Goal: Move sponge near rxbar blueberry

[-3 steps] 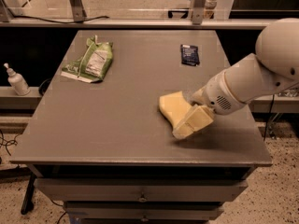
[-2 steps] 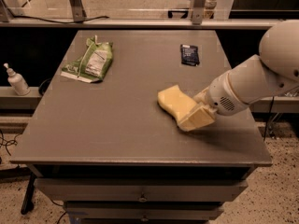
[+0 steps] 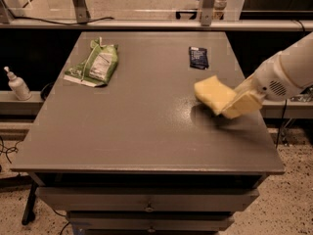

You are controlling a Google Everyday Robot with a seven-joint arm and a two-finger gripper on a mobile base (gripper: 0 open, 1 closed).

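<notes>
The pale yellow sponge (image 3: 211, 93) is held just above the grey table's right side, casting a shadow beneath it. My gripper (image 3: 234, 104) comes in from the right on the white arm (image 3: 283, 72) and is shut on the sponge's right end, its pale yellow fingers (image 3: 243, 103) partly covering it. The rxbar blueberry (image 3: 198, 57), a small dark navy wrapper, lies flat on the table farther back, a short way behind the sponge.
A green and white bag (image 3: 94, 64) lies at the back left of the table (image 3: 122, 126). A white pump bottle (image 3: 17, 83) stands on a ledge off the table's left edge. Metal frame posts (image 3: 207, 4) rise behind the table.
My gripper has lifted the sponge and carried it back and to the right, toward the rxbar blueberry. The bar and the bag have not moved.
</notes>
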